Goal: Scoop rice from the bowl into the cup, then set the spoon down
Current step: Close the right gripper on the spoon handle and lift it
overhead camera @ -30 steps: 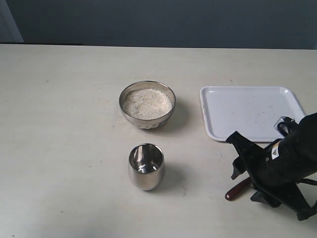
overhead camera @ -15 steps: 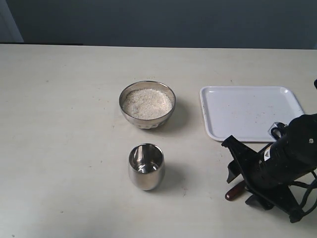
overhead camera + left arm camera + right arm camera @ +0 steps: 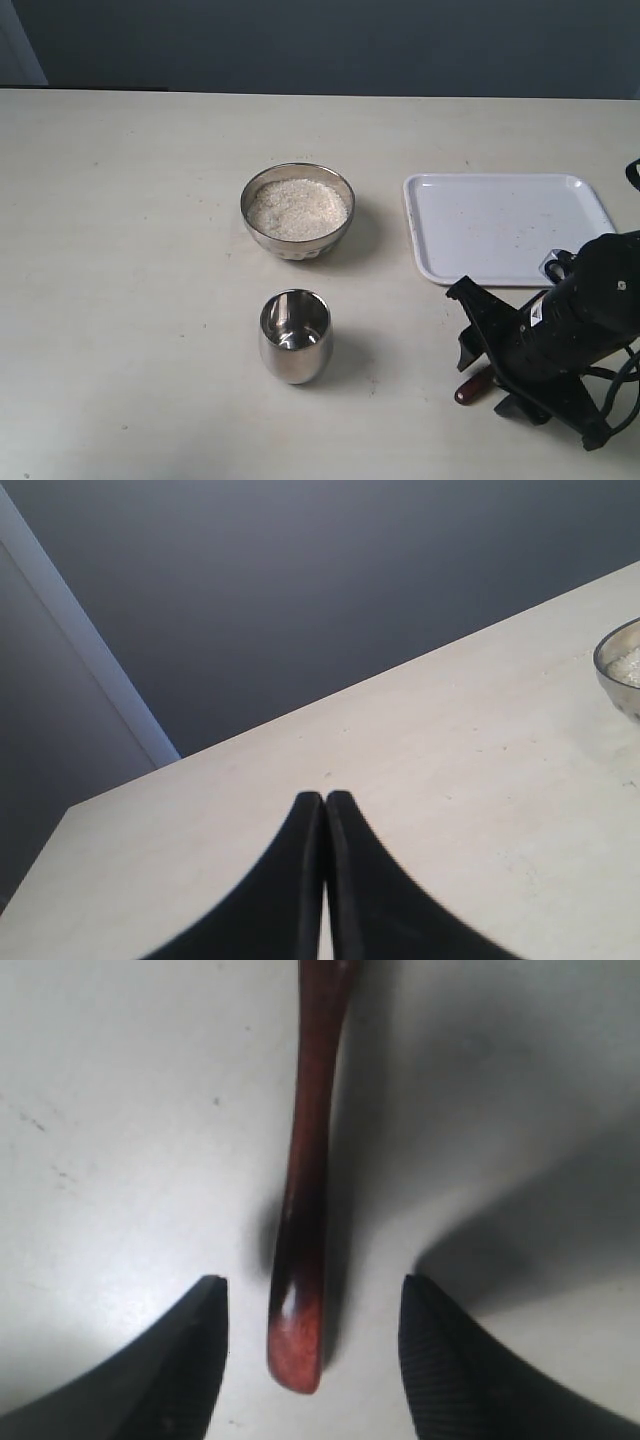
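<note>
We find the right hand point(image 3: 312, 1282) spread, a finger on either side of the spoon point(image 3: 308, 1140) without touching it. The spoon lies on the surface point(image 3: 130, 250) at 4 o'clock from the cup point(image 3: 295, 350), mostly hidden under the arm point(image 3: 590, 310); only one reddish end shows. The bowl point(image 3: 297, 245) of rice point(image 3: 297, 207) sits at 12 o'clock from the cup. The left hand point(image 3: 325, 798) is pressed together, empty.

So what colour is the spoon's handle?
Glossy dark reddish-brown; the spoon shows best in the right wrist view.
</note>
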{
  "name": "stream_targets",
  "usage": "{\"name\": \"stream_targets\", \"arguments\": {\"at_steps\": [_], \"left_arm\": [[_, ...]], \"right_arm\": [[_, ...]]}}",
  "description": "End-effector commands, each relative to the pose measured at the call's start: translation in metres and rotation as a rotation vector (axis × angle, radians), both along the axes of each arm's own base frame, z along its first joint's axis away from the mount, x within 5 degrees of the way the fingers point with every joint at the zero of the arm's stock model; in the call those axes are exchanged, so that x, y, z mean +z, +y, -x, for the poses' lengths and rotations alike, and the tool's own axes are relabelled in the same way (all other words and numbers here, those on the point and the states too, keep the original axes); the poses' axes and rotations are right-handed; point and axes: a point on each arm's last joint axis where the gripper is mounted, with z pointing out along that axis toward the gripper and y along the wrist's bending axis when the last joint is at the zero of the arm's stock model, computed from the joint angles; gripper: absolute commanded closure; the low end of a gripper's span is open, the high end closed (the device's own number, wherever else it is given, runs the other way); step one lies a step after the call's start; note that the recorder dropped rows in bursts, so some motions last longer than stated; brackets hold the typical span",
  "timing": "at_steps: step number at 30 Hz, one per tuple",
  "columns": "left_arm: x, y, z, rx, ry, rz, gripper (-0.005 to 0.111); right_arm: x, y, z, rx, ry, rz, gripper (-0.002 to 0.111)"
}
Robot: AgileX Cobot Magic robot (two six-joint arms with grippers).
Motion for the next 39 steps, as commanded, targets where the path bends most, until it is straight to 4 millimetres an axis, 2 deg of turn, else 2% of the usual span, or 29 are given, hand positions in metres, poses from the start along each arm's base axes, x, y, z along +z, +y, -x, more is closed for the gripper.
{"name": "stream_targets", "arguments": {"at_steps": [1, 20, 22, 28, 32, 36, 39], "left_arm": [[0.0024, -0.0001, 0.0006, -0.002, -0.013, 0.012, 0.106], [0.0024, -0.0001, 0.0006, -0.002, -0.013, 0.012, 0.106], [0.0024, -0.0001, 0.0006, -0.002, -0.013, 0.012, 0.106], [0.0024, -0.0001, 0.0006, -0.002, -0.013, 0.012, 0.106], [0.0023, -0.0001, 0.0006, -0.002, -0.012, 0.014, 0.106], [0.0023, -0.0001, 0.0006, -0.002, -0.012, 0.014, 0.106], [0.0023, -0.0001, 0.0006, -0.002, -0.012, 0.014, 0.106]], "right_arm": [[-0.0003, 0.0, 0.0012, 0.012, 0.015, 0.009, 0.058], [-0.0005, -0.0002, 0.0022, -0.013, 0.031, 0.009, 0.059], [-0.0005, -0.0001, 0.0022, -0.016, 0.032, 0.007, 0.067], [-0.0001, 0.0008, 0.0002, -0.019, 0.01, -0.003, 0.109], [-0.0005, -0.0002, 0.0025, 0.013, 0.029, 0.012, 0.109], [-0.001, -0.0034, 0.0094, 0.173, 0.078, 0.057, 0.109], [0.0032, -0.001, 0.0065, 0.273, 0.077, 0.069, 0.109]]}}
